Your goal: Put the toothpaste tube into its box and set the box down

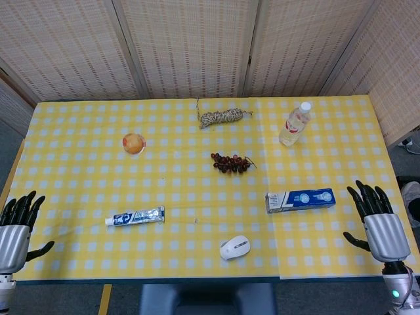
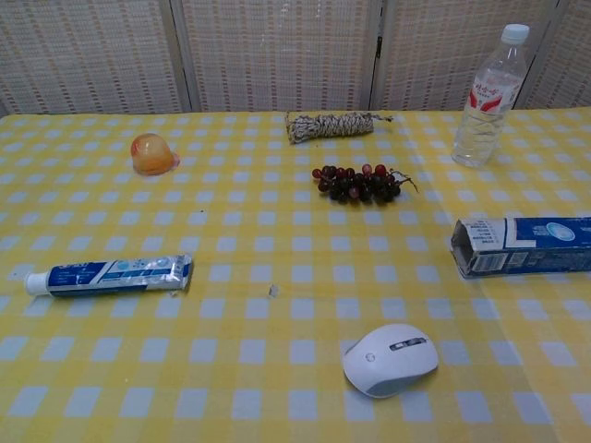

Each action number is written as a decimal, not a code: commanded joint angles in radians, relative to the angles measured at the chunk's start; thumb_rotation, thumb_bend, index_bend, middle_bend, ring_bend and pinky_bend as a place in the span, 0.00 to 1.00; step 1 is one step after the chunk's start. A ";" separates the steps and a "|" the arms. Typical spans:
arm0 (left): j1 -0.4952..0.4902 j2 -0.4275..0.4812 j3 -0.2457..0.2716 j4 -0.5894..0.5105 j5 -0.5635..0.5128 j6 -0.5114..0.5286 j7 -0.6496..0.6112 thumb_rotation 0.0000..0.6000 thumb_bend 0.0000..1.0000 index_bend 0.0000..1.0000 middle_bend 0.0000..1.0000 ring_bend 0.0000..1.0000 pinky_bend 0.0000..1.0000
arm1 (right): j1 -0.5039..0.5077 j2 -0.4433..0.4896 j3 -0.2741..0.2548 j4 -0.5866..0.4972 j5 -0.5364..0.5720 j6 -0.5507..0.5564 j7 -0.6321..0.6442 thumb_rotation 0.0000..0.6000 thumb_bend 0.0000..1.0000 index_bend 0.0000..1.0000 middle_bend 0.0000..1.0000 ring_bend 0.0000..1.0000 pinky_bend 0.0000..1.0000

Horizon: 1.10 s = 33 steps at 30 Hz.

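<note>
Nearest the camera lies a white computer mouse (image 2: 390,359) at about 6 o'clock on the yellow-and-white checked tablecloth (image 1: 79,131). At 8 o'clock a blue-and-white toothpaste tube (image 2: 109,275) lies flat, white cap pointing left. Well apart from it, at 4 o'clock, a blue-and-white cardboard toothpaste box (image 2: 523,245) lies on its side — its open end faces the tube.

Near the centre sits a bunch of dark red grapes (image 2: 358,183); at 12 o'clock a coil of pale rope (image 2: 329,125); at 2 o'clock a clear plastic water bottle (image 2: 488,97) with a white cap and red label; at 10 o'clock a small orange cup-shaped object (image 2: 153,154).

Both hands hover at the table's near corners — left hand (image 1: 16,233) and right hand (image 1: 380,223) — fingers spread, holding nothing.
</note>
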State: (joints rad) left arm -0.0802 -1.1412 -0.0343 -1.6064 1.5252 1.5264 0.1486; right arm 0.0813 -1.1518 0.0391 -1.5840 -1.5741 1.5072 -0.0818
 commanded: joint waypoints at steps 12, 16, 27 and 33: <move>-0.054 -0.097 0.017 0.012 0.093 -0.043 0.040 1.00 0.15 0.10 0.16 0.21 0.36 | -0.025 0.016 -0.008 0.010 0.001 0.028 0.016 1.00 0.15 0.00 0.00 0.00 0.00; -0.084 -0.131 0.001 0.005 0.134 -0.038 0.100 1.00 0.15 0.16 0.43 0.49 0.73 | -0.030 0.021 -0.006 0.013 0.002 0.037 0.029 1.00 0.15 0.00 0.00 0.00 0.00; -0.206 -0.186 -0.012 -0.104 0.020 -0.295 0.222 1.00 0.14 0.41 1.00 1.00 1.00 | -0.019 0.013 -0.005 0.012 0.003 0.012 0.014 1.00 0.15 0.00 0.00 0.00 0.00; -0.241 -0.323 -0.051 -0.036 -0.075 -0.327 0.320 1.00 0.17 0.45 1.00 1.00 1.00 | -0.019 0.016 -0.005 0.006 0.003 0.012 0.016 1.00 0.15 0.00 0.00 0.00 0.00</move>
State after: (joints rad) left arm -0.2948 -1.4092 -0.0664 -1.6650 1.4992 1.2223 0.4323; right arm 0.0621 -1.1358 0.0344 -1.5778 -1.5708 1.5190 -0.0661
